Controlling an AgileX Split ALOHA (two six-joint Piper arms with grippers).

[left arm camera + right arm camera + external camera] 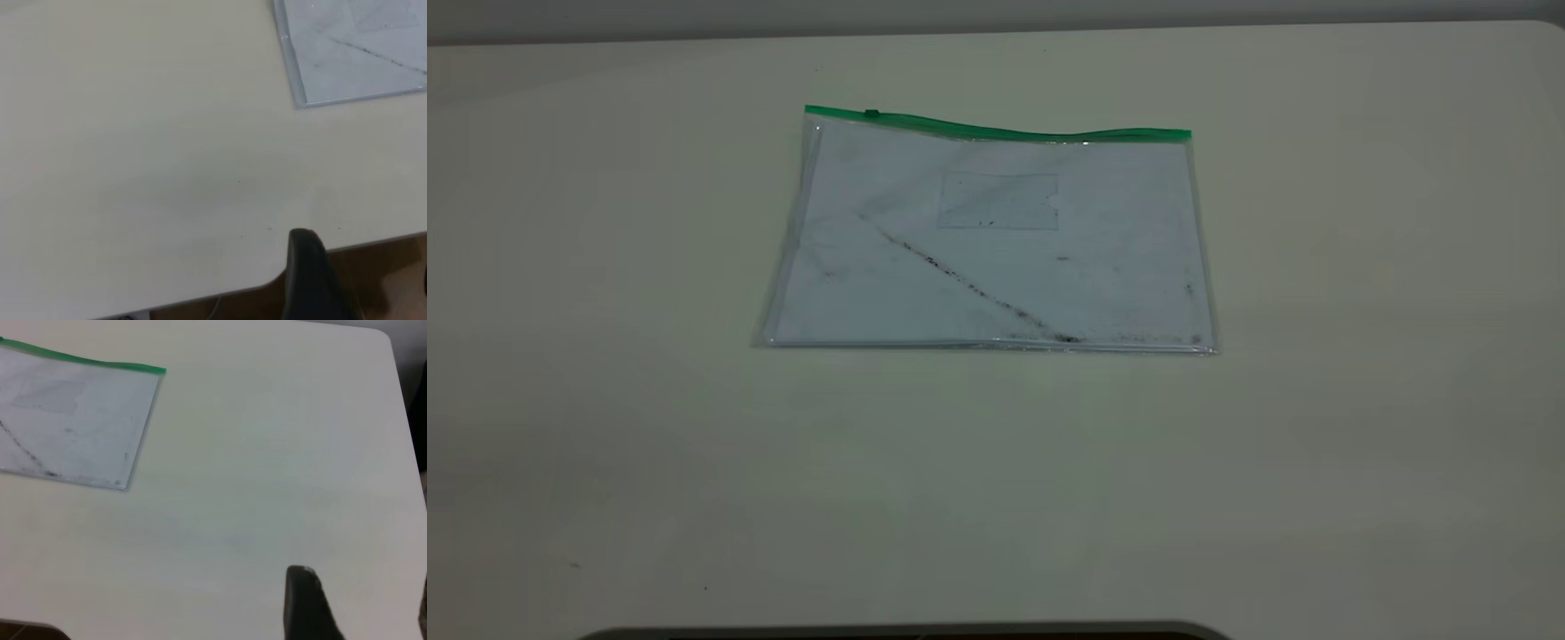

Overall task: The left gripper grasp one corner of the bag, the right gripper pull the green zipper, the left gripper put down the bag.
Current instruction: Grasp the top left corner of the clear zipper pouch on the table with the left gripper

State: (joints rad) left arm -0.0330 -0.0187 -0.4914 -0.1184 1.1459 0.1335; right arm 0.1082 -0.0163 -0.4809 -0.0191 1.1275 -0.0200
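The bag lies flat on the pale table, a clear pouch with a white sheet, a dark diagonal smudge and a small window. The green zipper runs along its far edge, with the slider tab near the left end. Neither gripper shows in the exterior view. In the left wrist view the left gripper is open and empty over the table's edge, far from a bag corner. In the right wrist view the right gripper is open and empty above bare table, well away from the bag and zipper.
The table is wide and pale. Its edge shows close to the left gripper, with brown floor beyond. A rounded table corner shows in the right wrist view. A dark rim sits at the table's front edge.
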